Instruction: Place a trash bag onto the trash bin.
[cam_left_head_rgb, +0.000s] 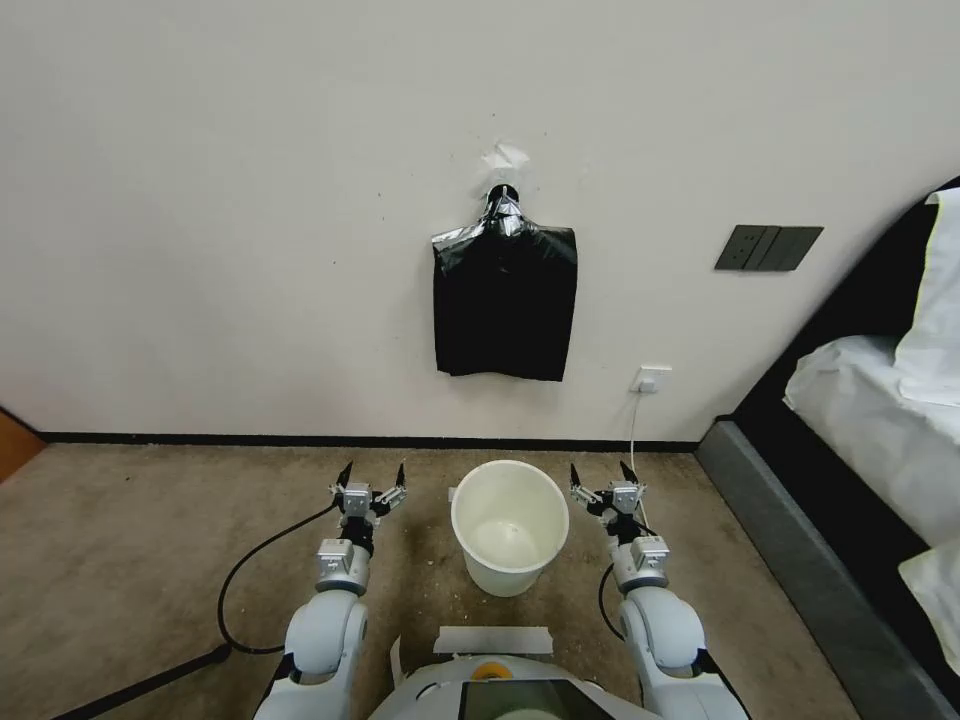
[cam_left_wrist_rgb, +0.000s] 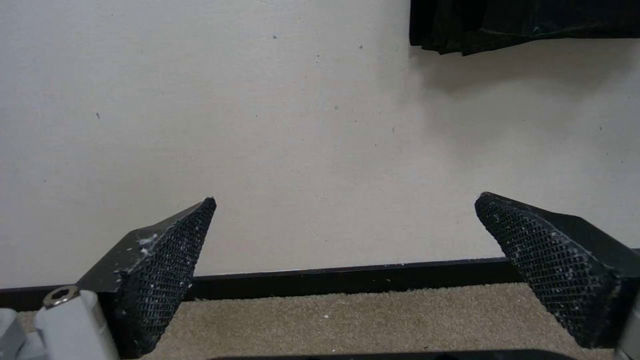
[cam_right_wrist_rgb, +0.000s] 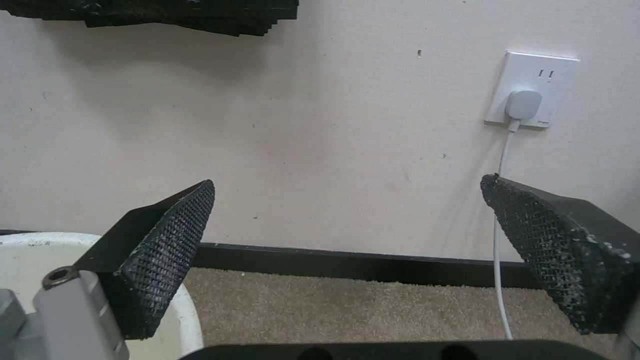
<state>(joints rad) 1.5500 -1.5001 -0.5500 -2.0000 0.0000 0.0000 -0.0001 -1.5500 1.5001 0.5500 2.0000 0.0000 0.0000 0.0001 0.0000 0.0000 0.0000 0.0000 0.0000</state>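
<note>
On the carpet, round cream trash bin (cam_left_head_rgb: 509, 525), open pincers flanking

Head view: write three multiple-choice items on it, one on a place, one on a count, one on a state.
1. Where is the trash bin?
A. on the bed
B. on the carpet between the arms
C. hung on the wall

2. How many arms flank it?
A. one
B. two
C. three

3. What is inside it?
A. nothing, bare and unlined
B. a black bag
C. water

Key: B, it stands between the left end effector and the right end effector; B, one on each side; A, its pale inside shows, while the bundle of black bags hangs on the wall.
</note>
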